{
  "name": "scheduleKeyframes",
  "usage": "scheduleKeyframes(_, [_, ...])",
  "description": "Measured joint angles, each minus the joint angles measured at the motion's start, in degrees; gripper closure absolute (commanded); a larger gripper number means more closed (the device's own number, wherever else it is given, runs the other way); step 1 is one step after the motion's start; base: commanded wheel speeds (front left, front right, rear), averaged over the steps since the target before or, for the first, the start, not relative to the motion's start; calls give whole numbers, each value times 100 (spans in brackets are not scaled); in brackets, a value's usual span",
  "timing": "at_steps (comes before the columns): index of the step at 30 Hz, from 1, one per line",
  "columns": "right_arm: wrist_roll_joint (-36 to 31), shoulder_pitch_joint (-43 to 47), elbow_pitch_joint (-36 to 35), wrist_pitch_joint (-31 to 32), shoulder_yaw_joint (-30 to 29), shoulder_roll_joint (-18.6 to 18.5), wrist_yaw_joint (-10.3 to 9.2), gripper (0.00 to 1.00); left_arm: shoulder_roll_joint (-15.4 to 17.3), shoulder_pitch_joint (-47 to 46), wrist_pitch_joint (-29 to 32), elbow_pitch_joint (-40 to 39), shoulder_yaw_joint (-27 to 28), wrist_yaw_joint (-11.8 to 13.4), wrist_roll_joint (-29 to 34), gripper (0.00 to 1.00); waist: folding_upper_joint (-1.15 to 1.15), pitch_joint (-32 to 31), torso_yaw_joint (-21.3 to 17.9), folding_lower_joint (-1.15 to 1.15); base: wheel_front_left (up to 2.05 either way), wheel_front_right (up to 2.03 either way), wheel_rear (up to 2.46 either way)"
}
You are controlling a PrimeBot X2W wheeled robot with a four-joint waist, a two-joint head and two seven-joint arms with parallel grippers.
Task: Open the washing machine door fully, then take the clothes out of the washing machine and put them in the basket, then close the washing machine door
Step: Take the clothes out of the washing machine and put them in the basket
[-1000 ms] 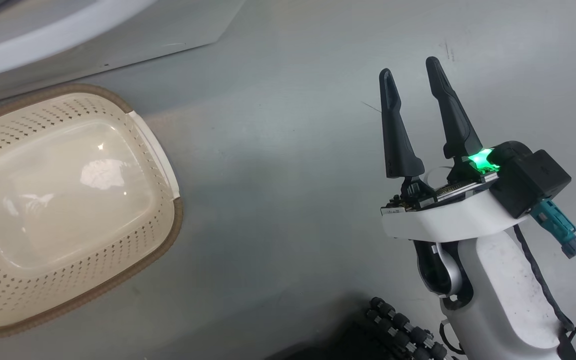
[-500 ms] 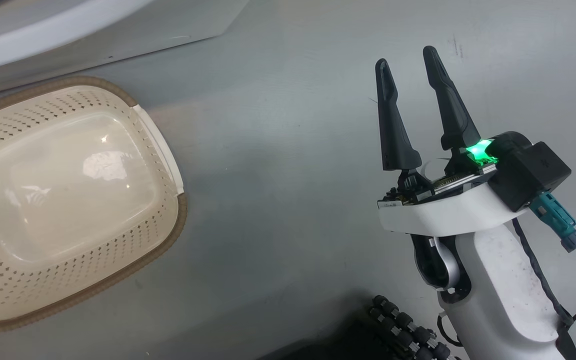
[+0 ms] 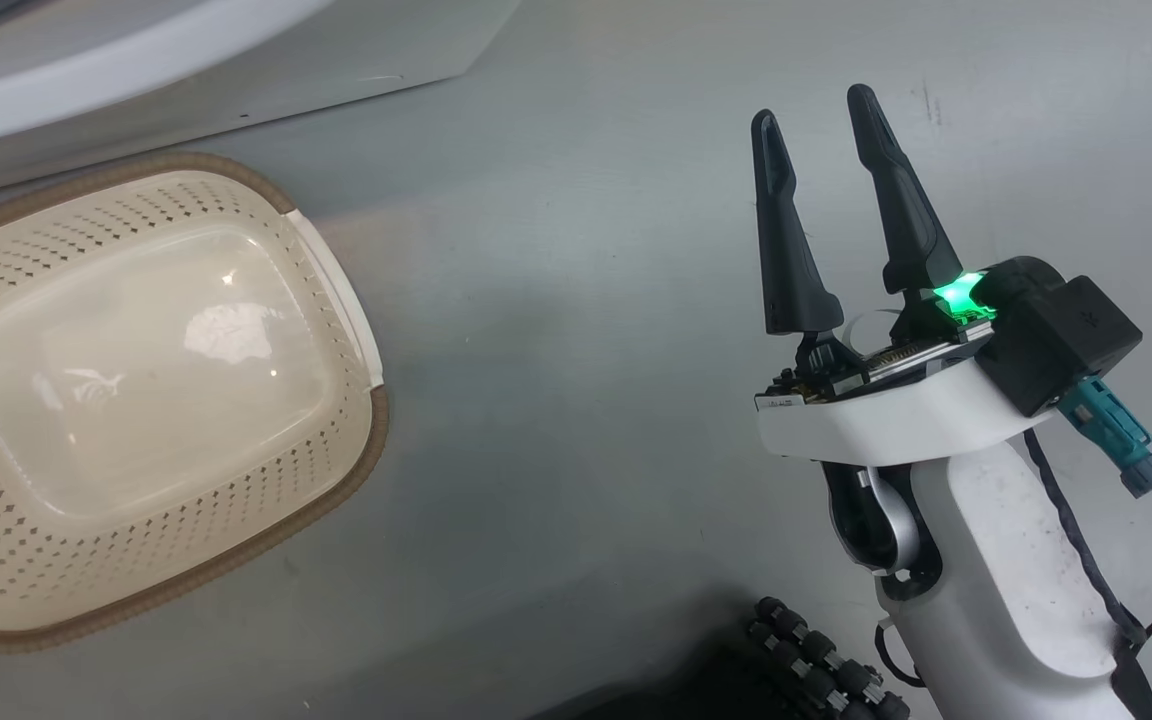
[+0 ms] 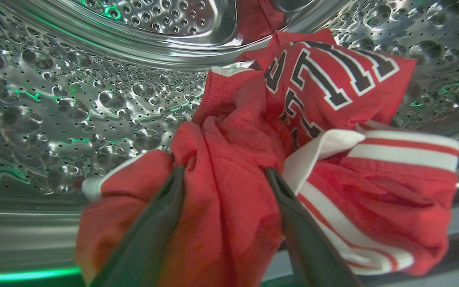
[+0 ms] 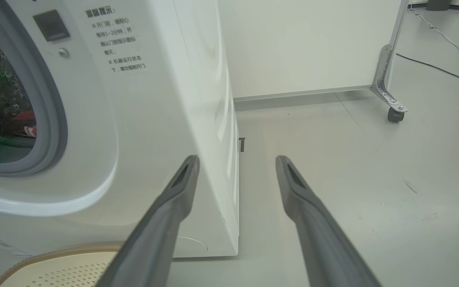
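Left wrist view: left pincer (image 4: 224, 171) deep in the perforated steel drum (image 4: 74, 99), spread wide. Dark fingers (image 4: 150, 231) straddling a bunched fold of the plain red garment (image 4: 221, 207), cloth touching both, no squeeze visible. Just behind, toward that view's right: red jersey (image 4: 333, 75) with navy-and-white lettering, white striped trim (image 4: 405, 151) draped toward the drum lip. All clothes seen here lying in the drum.

Head view: right pincer (image 3: 813, 105) spread too, holding nothing, hovering over grey floor (image 3: 556, 350), green light (image 3: 958, 295) lit at its base. Cream perforated basket (image 3: 136, 560) on the floor well to its left – brown rim, glossy bottom bare, close under the washing machine (image 3: 86, 70) front.

Right wrist view: white machine body, grey seal (image 5: 50, 119) round the uncovered drum mouth, black text label (image 5: 118, 40) beside it, basket rim at bottom left. Castered panel frame (image 5: 393, 113) well off to the right.
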Motion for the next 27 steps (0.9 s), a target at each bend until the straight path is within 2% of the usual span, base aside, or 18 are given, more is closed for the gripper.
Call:
scheduleKeyframes(1, [0,-1,1,0,0,0,0,0,-11,-17,-3,14,0,-12,-8,69,0,-3,5,0,0,0,0])
scheduleKeyframes(2, [0,-2,4,0,0,0,-3,0,-29,-32,-4,29,3,-27,-14,0,0,-7,9,0,0,0,0])
scheduleKeyframes(10, [0,-25,19,0,4,-1,-36,0,-43,-168,-57,52,-70,-100,-87,0,0,-42,30,0,0,0,0])
scheduleKeyframes(14, [10,-25,27,0,7,-1,-38,0,107,-236,-56,-23,-300,-127,189,0,0,-58,35,0,0,0,0])
scheduleKeyframes(15, [10,-25,31,0,5,-1,-38,0,138,-255,-54,-38,-359,-132,243,5,0,-61,35,0,0,0,0])
scheduleKeyframes(16, [11,-25,31,0,7,-1,-38,0,154,-276,-43,-40,-401,-155,265,42,0,-65,34,0,0,0,0])
scheduleKeyframes(17, [15,-25,31,0,7,-1,-38,0,168,-294,-25,-36,-439,-172,285,57,0,-67,32,0,0,0,0])
scheduleKeyframes(18, [20,-25,31,0,8,-1,-38,0,182,-313,26,-33,-483,-178,321,100,0,-70,30,0,0,0,0])
scheduleKeyframes(27, [64,-25,30,0,12,-1,-41,0,203,-399,356,80,-565,-243,352,100,0,-90,-25,0,0,0,0])
